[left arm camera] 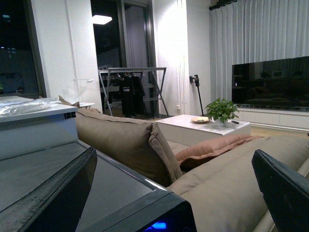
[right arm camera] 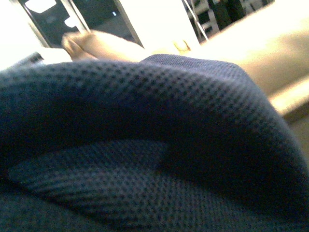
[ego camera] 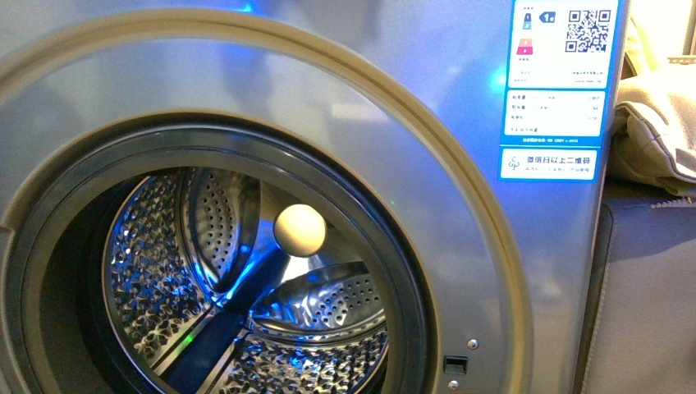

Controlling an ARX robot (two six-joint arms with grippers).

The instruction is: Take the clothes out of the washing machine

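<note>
Washing machine (ego camera: 410, 123) with its round mouth open, seen from the robot's chest camera: the holed steel drum (ego camera: 164, 246) glints blue inside, and a cream ball (ego camera: 299, 231) sits at the drum's middle. A blue-and-white label (ego camera: 554, 82) is stuck high on the grey front, and a beige cushion (ego camera: 657, 123) lies just beside the machine's right edge. Neither arm shows in this view.

The left fingers (left arm camera: 48, 193) are spread wide with nothing between them, and they touch nothing. Under them runs a dark glossy top (left arm camera: 120, 193) with a small blue light at its edge. Just beyond the fingers lie tan sofa cushions (left arm camera: 125, 145). Well beyond those stand a potted plant (left arm camera: 221, 110), a television (left arm camera: 270, 84) and a clothes rack (left arm camera: 133, 89) hung with dark garments.

The clothes (right arm camera: 154, 145), dark navy cloth with a fine mesh weave, fill almost the whole right wrist view, folded in a broad hump close against the camera. The right fingers are hidden by it, and one cannot tell whether they are spread or pinching the cloth. Past the cloth shows another tan cushion (right arm camera: 96, 43), blurred (the room behind is washed out by bright light).
</note>
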